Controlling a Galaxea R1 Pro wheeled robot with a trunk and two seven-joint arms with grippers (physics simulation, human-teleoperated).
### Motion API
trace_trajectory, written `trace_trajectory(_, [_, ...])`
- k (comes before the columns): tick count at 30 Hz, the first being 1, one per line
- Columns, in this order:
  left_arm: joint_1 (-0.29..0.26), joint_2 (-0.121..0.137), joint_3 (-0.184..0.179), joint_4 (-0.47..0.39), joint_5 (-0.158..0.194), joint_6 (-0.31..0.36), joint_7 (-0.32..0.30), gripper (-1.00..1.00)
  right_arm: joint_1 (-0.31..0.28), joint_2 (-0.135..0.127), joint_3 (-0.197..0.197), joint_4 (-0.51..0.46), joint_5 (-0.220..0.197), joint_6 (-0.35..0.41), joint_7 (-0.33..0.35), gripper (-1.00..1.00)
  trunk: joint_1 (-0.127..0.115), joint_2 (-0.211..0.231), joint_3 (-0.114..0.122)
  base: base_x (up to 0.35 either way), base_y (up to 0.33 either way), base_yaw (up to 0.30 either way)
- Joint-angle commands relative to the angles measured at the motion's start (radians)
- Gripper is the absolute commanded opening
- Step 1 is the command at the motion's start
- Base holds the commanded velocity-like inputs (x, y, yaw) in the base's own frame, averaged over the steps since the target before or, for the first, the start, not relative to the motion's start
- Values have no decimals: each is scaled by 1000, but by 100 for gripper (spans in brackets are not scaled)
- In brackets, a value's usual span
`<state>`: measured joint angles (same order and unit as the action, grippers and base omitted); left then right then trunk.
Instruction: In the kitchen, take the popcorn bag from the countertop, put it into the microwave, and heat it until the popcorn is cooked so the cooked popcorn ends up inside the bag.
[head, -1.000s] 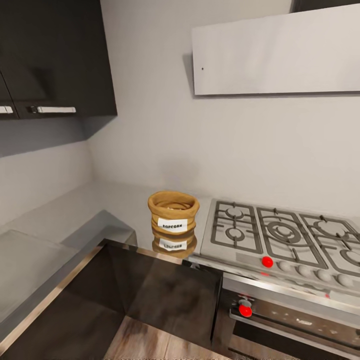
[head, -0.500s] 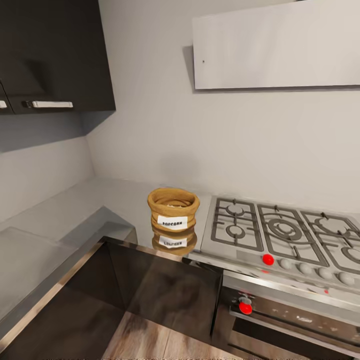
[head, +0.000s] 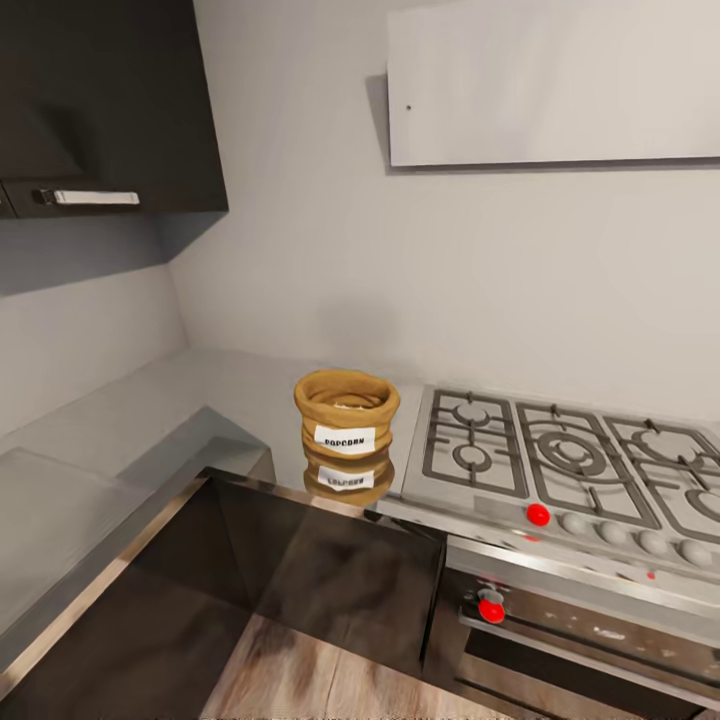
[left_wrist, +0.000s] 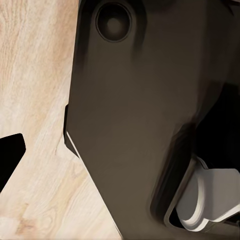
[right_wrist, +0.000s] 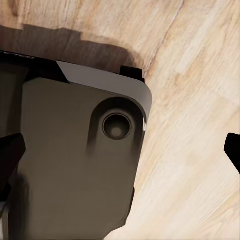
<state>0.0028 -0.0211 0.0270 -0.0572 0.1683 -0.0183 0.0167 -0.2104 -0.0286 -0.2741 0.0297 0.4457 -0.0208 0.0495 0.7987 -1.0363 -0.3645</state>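
Kitchen corner ahead of me: dark wall cabinet (head: 110, 100) at ten o'clock, glossy grey countertop (head: 120, 430) wrapping the corner below it. At centre the popcorn bag (head: 346, 413) stands upright on the countertop near its front edge, label facing me, mirrored in the gloss. Just beside it at three o'clock sits the steel gas hob (head: 560, 465), red knob (head: 538, 515) on its front, the oven (head: 580, 630) beneath. A pale hood panel (head: 555, 85) hangs at one o'clock. Both wrist cameras look at dark robot body (left_wrist: 135, 125) over wood floor (right_wrist: 200, 150); dark finger tips peek in at the frame edges, so I can't tell how wide either gripper stands.
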Motion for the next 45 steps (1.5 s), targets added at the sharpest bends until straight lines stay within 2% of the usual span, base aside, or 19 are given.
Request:
trace_trajectory(1, [0, 0, 2, -1, 5, -2, 2, 100, -1, -1, -8, 3, 8, -2, 2, 100, 0, -1, -3, 0, 0, 0])
trace_trajectory(24, [0, 0, 2, 0, 5, -2, 2, 100, -1, 2, -9, 3, 6, -14, 0, 100, 0, -1, -39, 0, 0, 1])
trace_trajectory(37, [0, -1, 1, 0, 6, -1, 2, 100, -1, 2, -9, 3, 7, -8, 1, 100, 0, -1, -41, -1, 0, 1])
trace_trajectory(45, [0, -1, 1, 0, 7, -1, 2, 100, -1, -1, -10, 3, 6, -7, 4, 100, 0, -1, -41, -193, 0, 0])
